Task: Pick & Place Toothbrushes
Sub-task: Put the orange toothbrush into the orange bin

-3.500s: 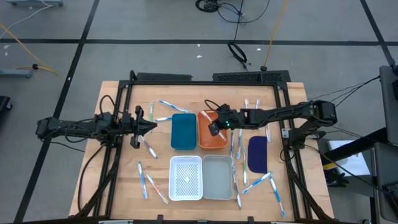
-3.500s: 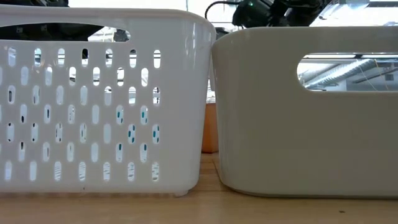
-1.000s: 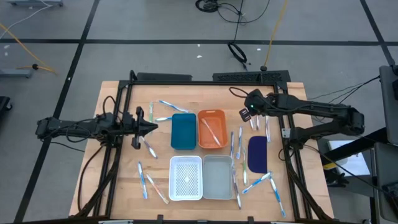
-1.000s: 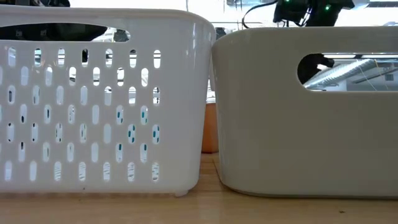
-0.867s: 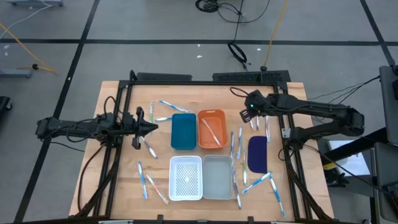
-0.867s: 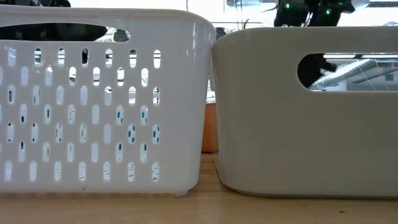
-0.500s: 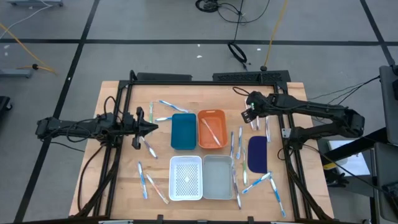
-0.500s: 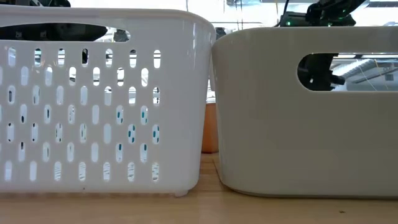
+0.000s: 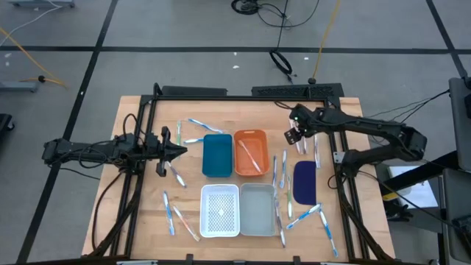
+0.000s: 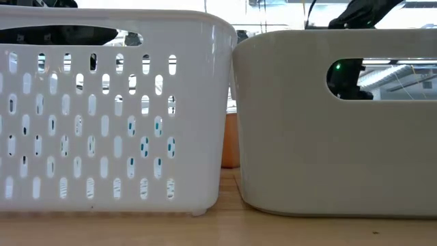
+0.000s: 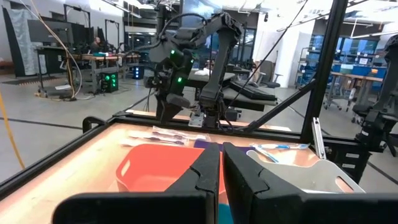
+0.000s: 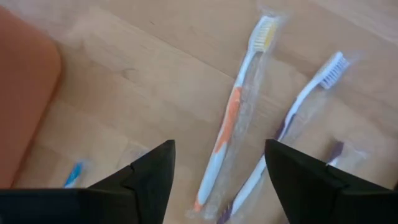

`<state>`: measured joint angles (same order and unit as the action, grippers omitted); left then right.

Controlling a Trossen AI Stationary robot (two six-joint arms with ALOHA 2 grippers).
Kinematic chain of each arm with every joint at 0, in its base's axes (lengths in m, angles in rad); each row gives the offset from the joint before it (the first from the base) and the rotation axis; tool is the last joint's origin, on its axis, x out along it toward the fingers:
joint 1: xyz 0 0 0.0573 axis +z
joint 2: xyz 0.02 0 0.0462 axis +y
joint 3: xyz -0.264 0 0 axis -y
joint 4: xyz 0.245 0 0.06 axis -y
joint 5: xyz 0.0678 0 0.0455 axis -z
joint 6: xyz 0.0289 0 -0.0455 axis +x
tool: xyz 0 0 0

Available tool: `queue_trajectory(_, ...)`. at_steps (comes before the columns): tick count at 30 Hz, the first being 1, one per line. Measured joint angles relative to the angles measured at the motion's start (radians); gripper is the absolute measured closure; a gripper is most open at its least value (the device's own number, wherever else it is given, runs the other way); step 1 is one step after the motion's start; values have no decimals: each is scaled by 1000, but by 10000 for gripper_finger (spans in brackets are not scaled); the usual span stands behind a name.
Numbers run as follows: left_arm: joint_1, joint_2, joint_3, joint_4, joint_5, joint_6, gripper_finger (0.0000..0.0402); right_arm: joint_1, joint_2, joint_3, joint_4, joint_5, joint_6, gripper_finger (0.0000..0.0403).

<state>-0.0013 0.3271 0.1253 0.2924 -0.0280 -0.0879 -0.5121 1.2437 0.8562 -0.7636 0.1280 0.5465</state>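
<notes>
Right pincer (image 12: 214,168), jaws spread wide, is being held above an orange toothbrush (image 12: 233,121) beside the orange tray (image 9: 251,153); left pincer (image 9: 179,150) is closed.

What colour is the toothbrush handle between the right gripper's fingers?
Orange and white toothbrush, clearest in the right wrist view.

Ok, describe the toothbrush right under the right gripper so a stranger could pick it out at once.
Start at the orange rectangular plastic tray in the far row; the wrapped toothbrushes lie on bare wood off its right side, below the open right gripper. Of the two side by side, take the orange-and-white toothbrush with yellowish bristles, not the purple-and-white toothbrush.
</notes>
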Motion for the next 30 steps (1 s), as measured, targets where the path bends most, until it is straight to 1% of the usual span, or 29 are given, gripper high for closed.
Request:
queue_trajectory(7, 0, 0, 0, 0, 0, -1, 382, -6, 100, -1, 77, 1, -12, 164)
queue_trajectory(20, 0, 0, 0, 0, 0, -5, 382, -82, 249, -1, 133, 2, -64, 165)
queue_trajectory(26, 0, 0, 0, 0, 0, -5, 382, -103, 294, -1, 143, 2, -73, 165)
queue_trajectory(30, 0, 0, 0, 0, 0, -4, 382, -122, 293, -1, 154, 2, -73, 165)
